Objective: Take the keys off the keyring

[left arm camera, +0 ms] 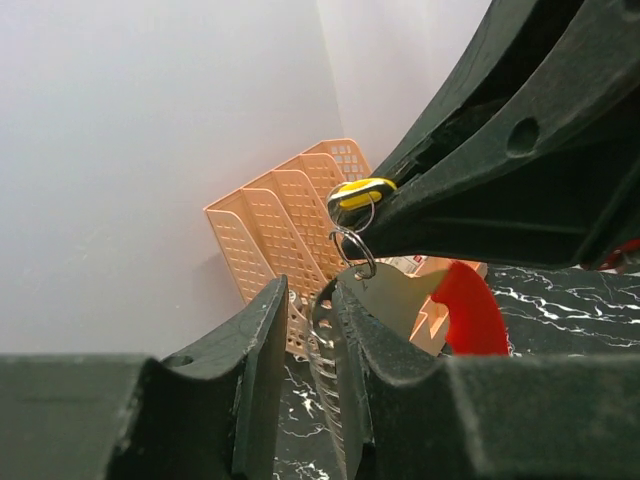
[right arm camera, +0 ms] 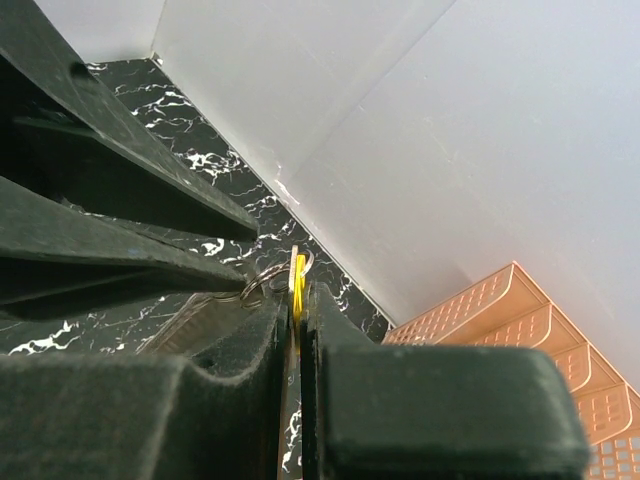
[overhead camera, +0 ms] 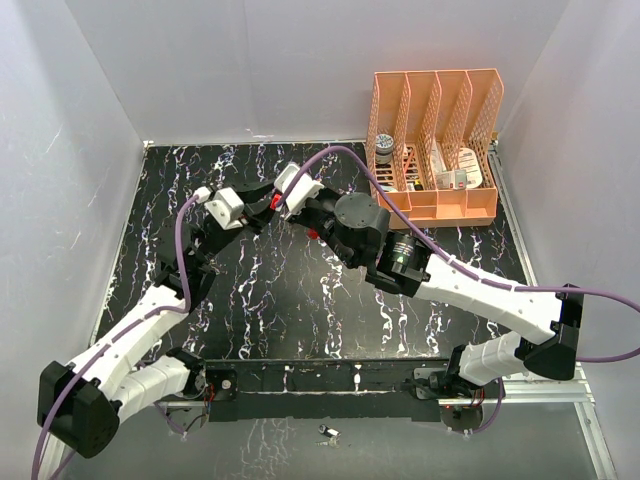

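My left gripper [overhead camera: 262,206] and right gripper [overhead camera: 292,200] meet in the air over the back middle of the black marble table [overhead camera: 300,300]. In the left wrist view the left gripper [left arm camera: 310,300] is part open around the keyring [left arm camera: 325,370], a pale ridged piece lying against the right finger [left arm camera: 400,370]; a thin gap shows by the left finger. A red key [left arm camera: 470,310] hangs beside it. A thin wire ring [left arm camera: 352,250] links it to the yellow key [left arm camera: 360,192]. My right gripper [right arm camera: 297,300] is shut on the yellow key [right arm camera: 298,280], edge-on between its pads.
An orange file organiser [overhead camera: 435,140] with a few small items stands at the back right; it also shows in the left wrist view [left arm camera: 290,220] and the right wrist view [right arm camera: 520,320]. White walls close the sides and back. A small metal thing [overhead camera: 327,433] lies by the near rail.
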`<move>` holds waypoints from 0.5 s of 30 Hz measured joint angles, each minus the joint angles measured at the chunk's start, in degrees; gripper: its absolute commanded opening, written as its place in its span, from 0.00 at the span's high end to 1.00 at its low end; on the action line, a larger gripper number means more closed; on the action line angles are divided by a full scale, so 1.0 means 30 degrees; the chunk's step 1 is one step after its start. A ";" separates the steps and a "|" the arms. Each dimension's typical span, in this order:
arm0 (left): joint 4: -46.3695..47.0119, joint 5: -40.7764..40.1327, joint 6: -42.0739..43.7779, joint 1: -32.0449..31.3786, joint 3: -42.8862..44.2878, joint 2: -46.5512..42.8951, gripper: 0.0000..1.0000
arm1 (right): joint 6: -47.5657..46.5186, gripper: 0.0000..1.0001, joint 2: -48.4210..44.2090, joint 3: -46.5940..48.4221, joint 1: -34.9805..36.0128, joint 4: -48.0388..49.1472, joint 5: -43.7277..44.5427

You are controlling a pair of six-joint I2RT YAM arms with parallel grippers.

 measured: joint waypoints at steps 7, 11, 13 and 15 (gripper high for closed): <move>0.0714 0.0444 -0.0503 0.0000 0.0007 0.0641 0.77 | 0.0015 1.00 0.0000 -0.0007 0.0007 -0.0007 -0.0051; 0.1020 0.0503 -0.0699 0.0000 0.0015 0.0597 0.77 | 0.0015 1.00 0.0000 -0.0007 0.0000 0.0000 -0.0087; 0.1035 0.0459 -0.0707 0.0000 0.0007 0.0466 0.77 | 0.0022 1.00 0.0000 -0.0007 0.0000 0.0000 -0.0102; 0.1078 0.0386 -0.0699 0.0000 0.0007 0.0277 0.77 | 0.0066 1.00 0.0000 -0.0007 0.0000 0.0000 -0.0168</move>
